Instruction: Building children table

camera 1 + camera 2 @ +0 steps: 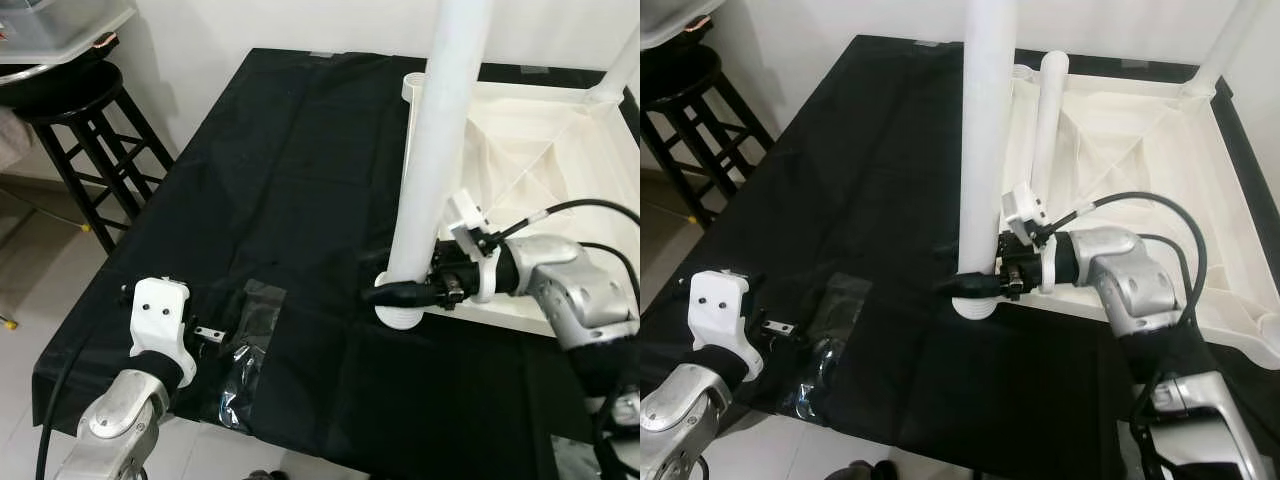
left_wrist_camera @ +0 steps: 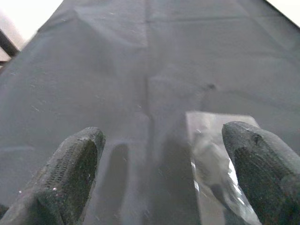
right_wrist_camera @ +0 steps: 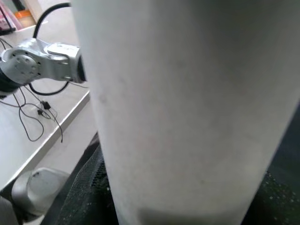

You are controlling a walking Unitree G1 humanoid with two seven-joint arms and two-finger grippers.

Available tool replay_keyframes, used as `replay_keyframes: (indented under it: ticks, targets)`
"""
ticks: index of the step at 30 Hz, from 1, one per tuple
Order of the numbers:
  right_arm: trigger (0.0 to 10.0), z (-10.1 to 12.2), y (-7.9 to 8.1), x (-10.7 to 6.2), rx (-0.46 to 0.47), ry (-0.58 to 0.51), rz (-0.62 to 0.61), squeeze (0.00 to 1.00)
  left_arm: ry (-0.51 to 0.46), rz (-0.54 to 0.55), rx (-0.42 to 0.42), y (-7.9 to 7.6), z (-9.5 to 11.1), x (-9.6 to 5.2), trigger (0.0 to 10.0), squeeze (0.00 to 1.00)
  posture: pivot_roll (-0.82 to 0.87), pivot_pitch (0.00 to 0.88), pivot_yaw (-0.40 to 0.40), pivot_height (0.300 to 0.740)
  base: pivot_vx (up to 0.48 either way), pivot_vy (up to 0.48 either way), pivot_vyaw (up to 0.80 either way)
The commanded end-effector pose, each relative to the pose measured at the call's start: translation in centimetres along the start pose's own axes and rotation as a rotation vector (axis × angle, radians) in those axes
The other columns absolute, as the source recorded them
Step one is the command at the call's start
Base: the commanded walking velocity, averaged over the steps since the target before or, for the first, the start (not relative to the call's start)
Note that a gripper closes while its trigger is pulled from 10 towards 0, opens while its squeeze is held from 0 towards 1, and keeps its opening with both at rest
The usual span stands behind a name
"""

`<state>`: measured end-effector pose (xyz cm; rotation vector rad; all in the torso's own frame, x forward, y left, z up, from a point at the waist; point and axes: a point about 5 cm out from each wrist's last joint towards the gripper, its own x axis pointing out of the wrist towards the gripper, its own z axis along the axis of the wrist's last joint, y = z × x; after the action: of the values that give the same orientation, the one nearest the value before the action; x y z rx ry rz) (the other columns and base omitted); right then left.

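My right gripper (image 1: 400, 292) is clamped around the base of a smooth white table leg (image 1: 440, 150), which stands upright at the near-left corner of the overturned white tabletop (image 1: 520, 150), at my 1 o'clock. My left gripper (image 2: 164, 164) hovers at 10 o'clock, fingers spread above a clear plastic bag (image 1: 245, 345) on the black cloth (image 1: 270, 150).

A plain black cloth (image 1: 300, 150) covers the counter. The upturned children's tabletop (image 1: 520, 150) is white, and so are its table legs (image 1: 440, 150). A clear, glossy plastic bag (image 1: 240, 350) lies on the cloth. Both arms are silver with white wrist housings; the right end effector (image 1: 400, 293) and left end effector (image 2: 164, 173) have black textured fingers (image 2: 75, 164). The stool (image 1: 80, 130) is black, the floor (image 1: 30, 280) pale.
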<state>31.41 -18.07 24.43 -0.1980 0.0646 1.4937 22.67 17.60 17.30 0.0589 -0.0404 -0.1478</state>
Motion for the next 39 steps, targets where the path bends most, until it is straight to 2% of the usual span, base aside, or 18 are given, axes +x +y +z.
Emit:
replay_keyframes:
  ticks: [1, 10, 12, 18, 20, 24, 25, 30, 39]
  targets:
    - [10.0, -0.1, 0.0, -0.4, -0.008, 0.010, 0.021, 0.00, 0.025, -0.008, 0.024, 0.0, -0.1, -0.5, 10.0, 0.00, 0.04, 0.294, 0.017, 0.740, 0.000, 0.000, 0.00]
    - [10.0, -1.5, -0.7, -0.9, 0.010, 0.070, 0.021, 0.00, 0.027, -0.074, 0.010, -0.5, 0.1, -1.0, 10.0, 0.00, 0.04, 0.302, 0.018, 0.740, 0.000, 0.000, 0.00]
    - [10.0, -2.4, -1.5, -0.7, -0.005, 0.090, -0.034, 0.00, 0.029, -0.088, 0.011, -0.7, 0.3, -1.3, 10.0, 0.00, 0.05, 0.314, 0.018, 0.740, 0.000, 0.000, 0.00]
    - [10.0, -2.9, -2.1, -0.5, -0.024, 0.105, -0.081, 0.00, 0.032, -0.093, 0.010, -0.7, 0.4, -1.6, 10.0, 0.00, 0.05, 0.321, 0.019, 0.740, 0.000, 0.000, 0.00]
    - [10.0, -3.2, -2.7, -0.1, -0.017, 0.064, -0.129, 0.00, 0.038, -0.098, 0.010, -0.6, 0.6, -1.9, 10.0, 0.00, 0.06, 0.344, 0.024, 0.740, 0.000, 0.000, 0.00]
    - [10.0, -3.2, -2.7, 0.1, -0.013, 0.055, -0.129, 0.00, 0.040, -0.099, 0.010, -0.6, 0.6, -2.0, 10.0, 0.00, 0.06, 0.344, 0.024, 0.740, 0.000, 0.000, 0.00]
    - [10.0, -3.5, -2.5, 0.8, -0.002, 0.038, -0.087, 0.00, 0.045, -0.105, 0.010, -0.6, 0.7, -2.2, 10.0, 0.00, 0.07, 0.366, 0.028, 0.740, 0.000, 0.000, 0.00]
    - [10.0, -3.6, -2.4, 1.4, -0.003, 0.019, -0.054, 0.00, 0.050, -0.110, 0.015, -0.5, 0.9, -2.6, 10.0, 0.00, 0.08, 0.375, 0.030, 0.740, 0.000, 0.000, 0.00]
    - [10.0, -3.8, -2.6, 2.4, -0.116, 0.040, -0.021, 0.00, 0.070, -0.108, 0.028, -0.2, 1.2, -3.2, 10.0, 0.00, 0.10, 0.400, 0.036, 0.740, 0.000, 0.000, 0.00]
